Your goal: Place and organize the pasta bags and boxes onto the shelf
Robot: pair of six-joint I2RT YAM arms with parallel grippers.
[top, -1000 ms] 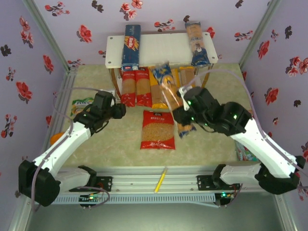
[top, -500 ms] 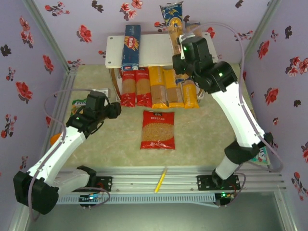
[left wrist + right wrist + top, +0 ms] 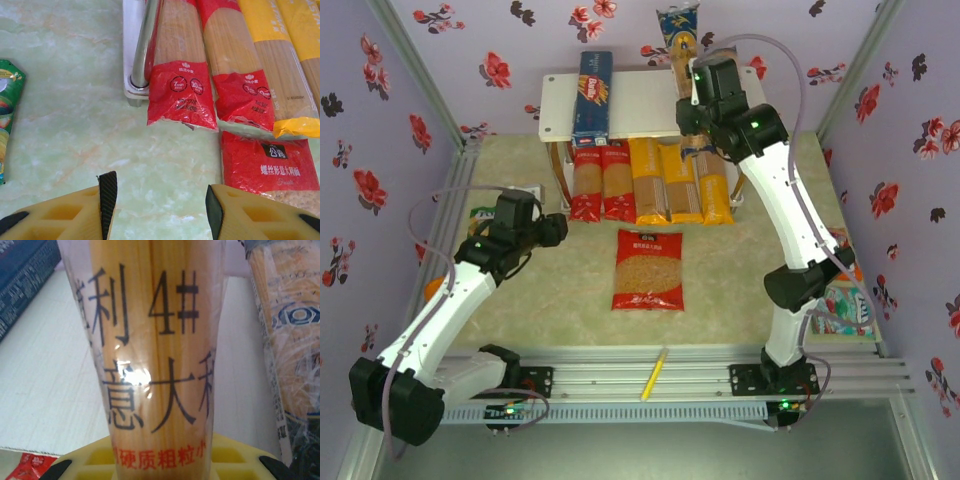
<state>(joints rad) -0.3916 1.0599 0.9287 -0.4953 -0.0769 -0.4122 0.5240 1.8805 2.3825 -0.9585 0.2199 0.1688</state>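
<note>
Top external: The right arm (image 3: 760,140) now reaches across the upper middle of the frame. A second ago it was low at the shelf front, mid-frame. The blue-ended spaghetti bag (image 3: 678,30) it carries has gone up with it, and its printed end pokes past the back edge of the shelf (image 3: 645,100). The dark-blue box (image 3: 592,95) lies on the top tier, left of centre. Two red-ended bags (image 3: 601,182) and three yellow-ended bags (image 3: 680,182) sit side by side on the lower tier. The wide red bag (image 3: 646,270) lies on the table (image 3: 750,260), just in front of the shelf. The left gripper (image 3: 555,230) has drawn slightly left.

Left wrist: The left gripper (image 3: 161,200) stands roughly half open and empty over bare table, just short of the red-ended bags.

Right wrist: The right gripper (image 3: 162,465) is clamped on the spaghetti bag, which stands over the white top tier. A second blue-printed bag (image 3: 295,340) lies at the frame's right.

Judgement: the carry looks done and laying the bag down comes next. The red bag is still to shelve.
</note>
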